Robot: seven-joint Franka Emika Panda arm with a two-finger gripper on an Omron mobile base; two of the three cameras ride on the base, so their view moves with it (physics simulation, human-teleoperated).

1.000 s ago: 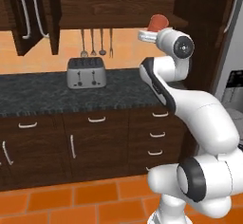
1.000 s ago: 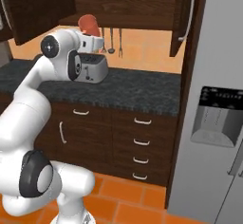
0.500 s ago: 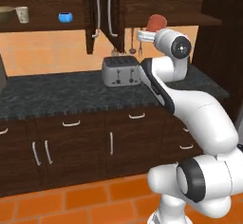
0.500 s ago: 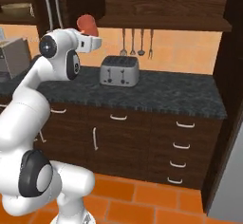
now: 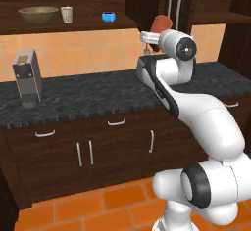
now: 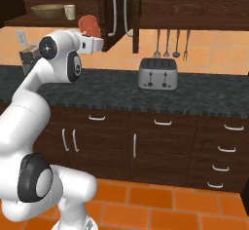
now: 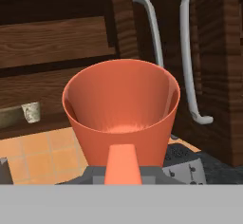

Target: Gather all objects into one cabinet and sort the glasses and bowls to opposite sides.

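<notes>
Simulated kitchen: orange tiled floor, dark brown base cupboards under a speckled black stone counter (image 5: 98,95), peach tiled wall behind. All places below are given from the open dark brown wood-grain wall cabinet (image 5: 73,27).

Item 1. Two-finger gripper (image 5: 147,37), on a white arm, raised above the counter at about the height of the cabinet shelf, off the shelf's right end. It is closed on item 2; in the hand view the cup's wall hides the fingertips, so the pinch itself cannot be made out.

Item 2. Plain red-orange cup with a handle, held with its mouth towards the hand camera, empty inside. In the left base view it (image 5: 160,24) sits just right of the shelf's end and in front of the long curved grey door handles (image 5: 175,0).

Item 3. Small blue mug (image 5: 108,16), on the shelf, nearest its right end.

Item 4. Cream cup (image 5: 66,14), on the shelf, left of the mug and well apart from it.

Item 5. Wide shallow tan-gold bowl (image 5: 38,14), on the shelf, just left of the cream cup.

Item 6. Grey coffee machine (image 5: 27,78), on the counter below the bowl.

Item 7. Silver four-slot toaster (image 6: 157,73), on the counter well right of the cabinet, under four hanging utensils (image 6: 167,44).
</notes>
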